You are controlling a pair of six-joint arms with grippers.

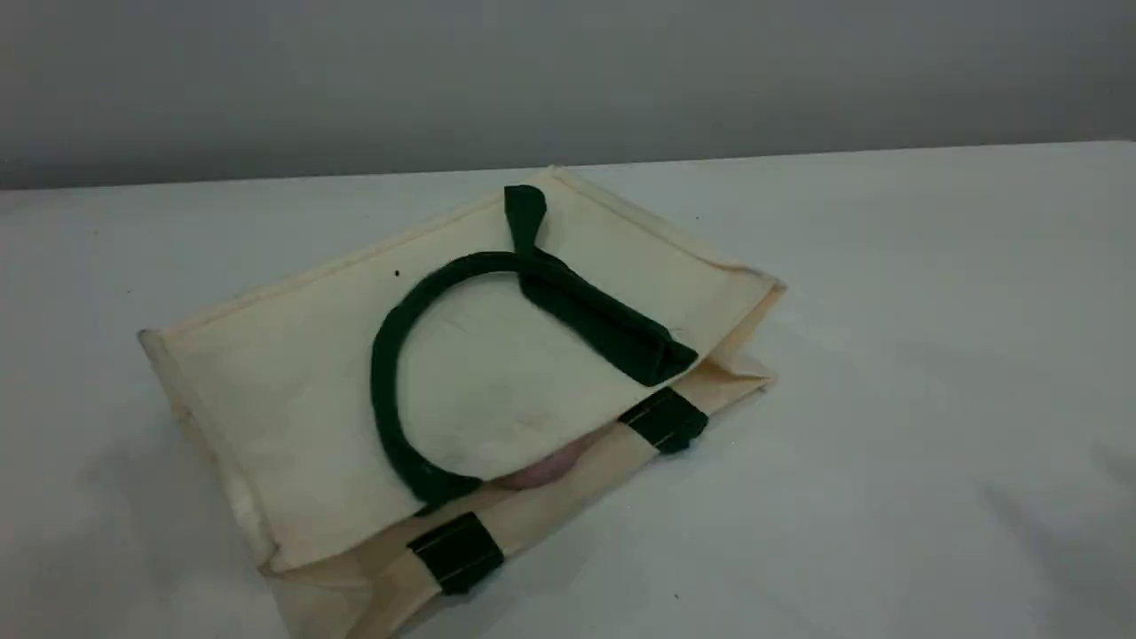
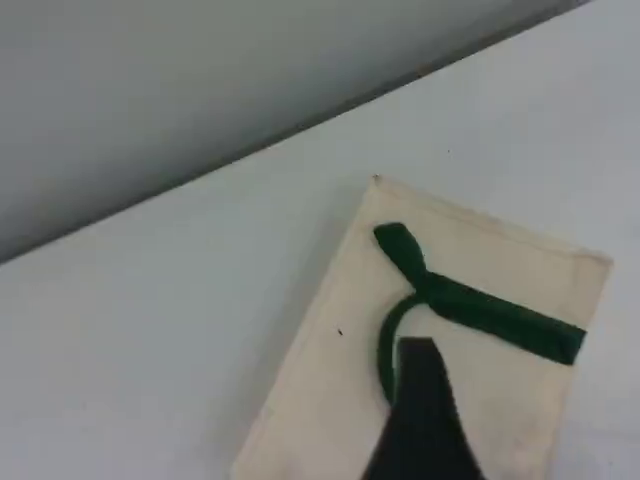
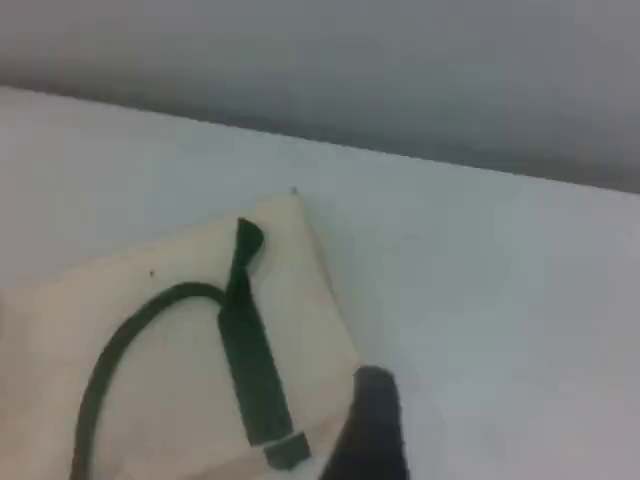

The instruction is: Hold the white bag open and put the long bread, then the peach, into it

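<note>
The white bag [image 1: 293, 382] lies flat on its side on the table, its mouth toward the front right. A dark green handle [image 1: 383, 373] is folded back over its upper face. A bit of the pink peach [image 1: 543, 469] shows inside the mouth, between the two cloth layers. The long bread is hidden. Neither arm appears in the scene view. The left gripper's dark fingertip [image 2: 425, 420] hovers above the bag [image 2: 320, 400] near the handle [image 2: 480, 312]. The right gripper's fingertip [image 3: 372, 425] hangs by the bag's [image 3: 60, 330] edge, beside the handle [image 3: 250, 360]. Nothing is held by either.
The white table [image 1: 932, 355] runs back to a far edge against a grey wall [image 1: 568, 71]. Green patches [image 1: 457, 550] mark the bag's lower rim.
</note>
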